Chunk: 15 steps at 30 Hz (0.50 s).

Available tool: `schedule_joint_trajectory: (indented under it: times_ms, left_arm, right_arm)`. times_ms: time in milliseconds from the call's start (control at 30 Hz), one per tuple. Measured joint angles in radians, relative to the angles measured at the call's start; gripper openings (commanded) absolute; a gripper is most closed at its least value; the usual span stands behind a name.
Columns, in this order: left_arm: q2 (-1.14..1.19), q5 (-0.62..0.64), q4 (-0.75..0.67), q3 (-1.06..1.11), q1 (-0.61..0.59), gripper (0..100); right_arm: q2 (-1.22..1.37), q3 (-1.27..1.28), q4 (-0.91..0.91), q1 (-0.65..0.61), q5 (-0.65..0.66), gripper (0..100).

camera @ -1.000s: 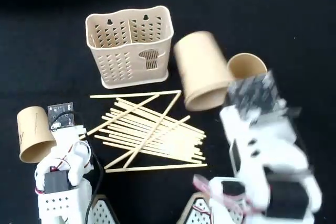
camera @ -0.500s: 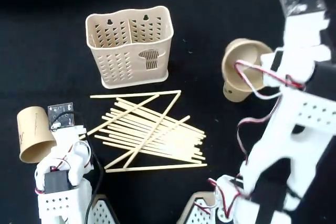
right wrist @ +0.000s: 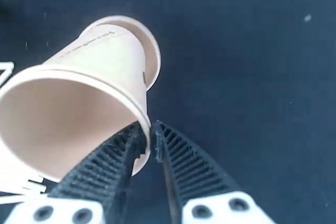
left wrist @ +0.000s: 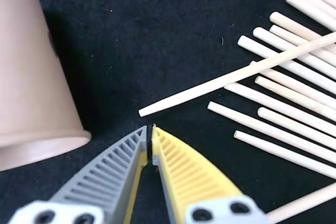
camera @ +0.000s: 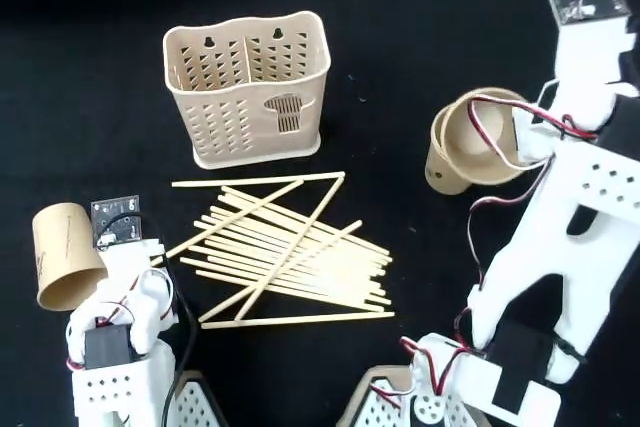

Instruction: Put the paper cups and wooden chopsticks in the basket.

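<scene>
So: the paper cup [right wrist: 79, 93] on the right is thin-walled and light, and it will crush easily. It's held roughly upright with its mouth toward the right gripper [right wrist: 149, 127], whose jaws are pinched on the rim with the wall between them. It looks like another cup is nested with it, but I can't confirm. A rim pinch is the sane hold, since the rolled edge is the stiffest part. Keep the squeeze low and expect the cup to swing on that single contact. It's off the table [camera: 450, 37].

The second cup [camera: 65, 252] lies on its side at the left, just beside the left gripper [left wrist: 150, 129], whose jaws are together on nothing.

The wooden chopsticks [camera: 290, 252] sit in a loose crossed pile between the arms. They're stiff and smooth and will likely roll, so clamp across the middle.

The basket [camera: 248, 117] stands upright beyond the pile, with two compartments and none of the items in it yet.
</scene>
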Motion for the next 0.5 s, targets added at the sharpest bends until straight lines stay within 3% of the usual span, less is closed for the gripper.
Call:
schedule_joint_trajectory:
  times_ms: [367,500]
  left_arm:
    - [0.000,0.000,0.000,0.000,0.000,3]
    - [0.000,0.000,0.000,0.000,0.000,3]
  right_arm:
    - [0.002,0.115,-0.091,0.003,0.005,1.7]
    - [0.017,0.117,-0.098,0.003,0.005,13.9]
